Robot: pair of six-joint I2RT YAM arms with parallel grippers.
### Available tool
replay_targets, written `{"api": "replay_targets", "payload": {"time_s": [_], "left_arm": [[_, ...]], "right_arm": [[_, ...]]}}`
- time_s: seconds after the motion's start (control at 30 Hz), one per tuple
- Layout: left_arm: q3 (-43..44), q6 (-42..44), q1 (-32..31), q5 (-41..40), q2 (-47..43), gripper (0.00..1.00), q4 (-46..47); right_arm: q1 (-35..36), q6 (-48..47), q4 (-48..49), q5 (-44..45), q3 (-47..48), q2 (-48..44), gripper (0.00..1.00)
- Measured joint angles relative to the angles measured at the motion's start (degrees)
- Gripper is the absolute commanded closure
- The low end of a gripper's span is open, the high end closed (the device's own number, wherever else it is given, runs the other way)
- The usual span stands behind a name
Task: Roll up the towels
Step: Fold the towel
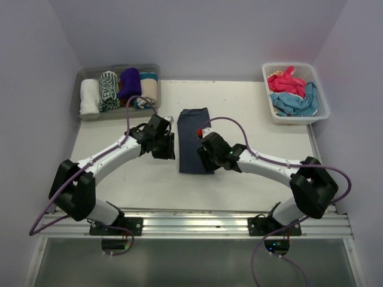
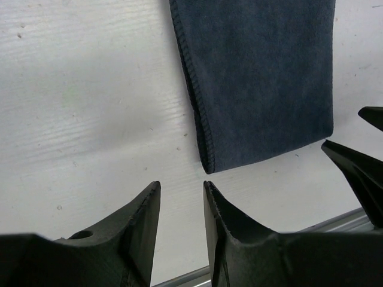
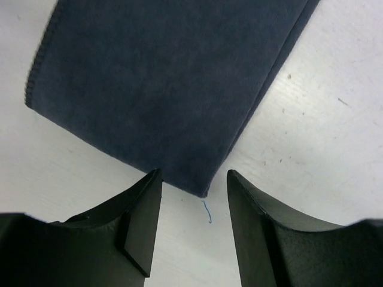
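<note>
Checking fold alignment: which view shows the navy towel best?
Top external: the navy towel shows at full length, lying flat. Both wrist views crop it to its near end.

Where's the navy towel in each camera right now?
Top external: navy towel mid-table, between the two arms.
Left wrist: upper right of the frame.
Right wrist: upper centre, one corner pointing down.
Shared landmark: the right tool, also at the left wrist view's right edge.
</note>
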Motion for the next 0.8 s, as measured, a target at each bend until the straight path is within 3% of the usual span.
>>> {"api": "replay_targets", "payload": {"time_s": [0.17, 0.3, 0.53, 0.8], "left_arm": [[-1.4, -1.5, -0.3, 3.3, 0.4, 0.5, 2.4], [-5.3, -3.7, -1.5, 6.3, 1.7, 0.49, 6.4], [-11.4, -5.9, -2.5, 8.9, 3.1, 0.52, 13.0], [-11.7, -5.9, -2.9, 10.4, 6.8, 0.63, 18.4]], "right_arm": [[-0.2, 1.4, -1.4, 1.3, -0.5, 0.0, 0.5], [-0.9, 3.8, -0.9, 0.2, -1.6, 0.0, 0.52], [-4.2, 8.6, 2.1, -5.0, -7.9, -0.3, 0.55], [-5.0, 12.4, 6.3, -8.3, -11.0, -0.4, 0.63]]}}
